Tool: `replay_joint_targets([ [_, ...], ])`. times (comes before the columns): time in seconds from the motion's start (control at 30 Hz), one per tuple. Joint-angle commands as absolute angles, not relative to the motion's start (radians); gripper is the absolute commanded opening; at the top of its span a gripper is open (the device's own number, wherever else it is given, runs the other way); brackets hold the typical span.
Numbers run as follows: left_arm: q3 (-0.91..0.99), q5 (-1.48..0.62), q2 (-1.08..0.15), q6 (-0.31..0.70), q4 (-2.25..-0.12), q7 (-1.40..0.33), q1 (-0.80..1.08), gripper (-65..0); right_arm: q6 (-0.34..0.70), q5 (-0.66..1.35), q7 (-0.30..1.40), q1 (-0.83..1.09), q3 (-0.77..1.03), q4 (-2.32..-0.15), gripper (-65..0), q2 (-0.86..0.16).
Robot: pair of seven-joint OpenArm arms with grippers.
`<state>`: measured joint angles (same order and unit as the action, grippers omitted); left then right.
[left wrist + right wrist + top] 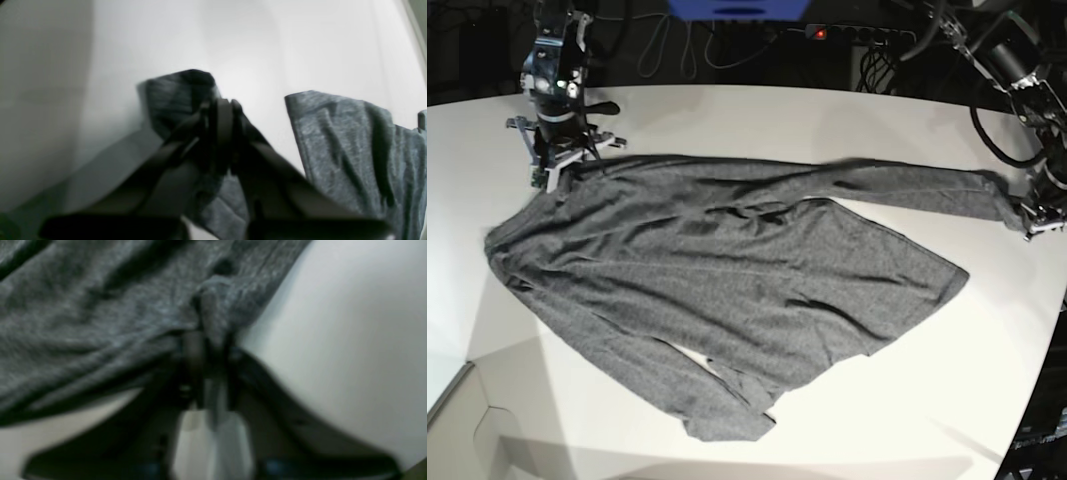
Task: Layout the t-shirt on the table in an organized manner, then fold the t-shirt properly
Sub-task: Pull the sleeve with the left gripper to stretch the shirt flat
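The left claw (222,110) pinches the cuff of one long sleeve at the base view's right edge; the right claw (208,336) is still closing on a fold of shirt fabric at upper left. Between them the t-shirt (727,290) lies diagonally across the white bench (987,400), likely so both arms can stretch it flat.

No readable text, labels, brands, numbers or signs in any view. The t-shirt (727,290) is plain heather grey, no print. The table (947,400) is bare white, no markings. Background gear at 12 o'clock in the base view is too dark and small to read; both wrist views are blurred and show no lettering.
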<state>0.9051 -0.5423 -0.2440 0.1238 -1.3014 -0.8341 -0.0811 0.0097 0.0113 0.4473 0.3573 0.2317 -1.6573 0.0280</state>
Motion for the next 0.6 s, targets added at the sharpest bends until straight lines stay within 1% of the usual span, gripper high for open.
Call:
replay_joint_targets([
  [0.0, 0.908, -0.552, -0.265, 0.128, -1.32, -0.794, -0.096, -64.8, 0.005, 0.001, 0.492, 0.369, 0.236, -1.666, -65.0, 0.022],
  [0.3, 0.911, -0.572, -0.285, 0.127, -1.333, -0.773, -0.097, -64.8, 0.005, 0.001, 0.484, 0.447, 0.236, -1.762, -65.0, -0.005],
  [0.37, 0.911, -0.61, -0.288, 0.125, -1.333, -0.771, -0.099, -64.8, 0.005, 0.001, 0.484, 0.453, 0.232, -1.756, -65.0, -0.024],
  [0.57, 0.909, -0.697, -0.309, 0.124, -1.323, -0.771, -0.131, -64.8, 0.005, 0.001, 0.483, 0.46, 0.234, -1.756, -65.0, -0.031],
])
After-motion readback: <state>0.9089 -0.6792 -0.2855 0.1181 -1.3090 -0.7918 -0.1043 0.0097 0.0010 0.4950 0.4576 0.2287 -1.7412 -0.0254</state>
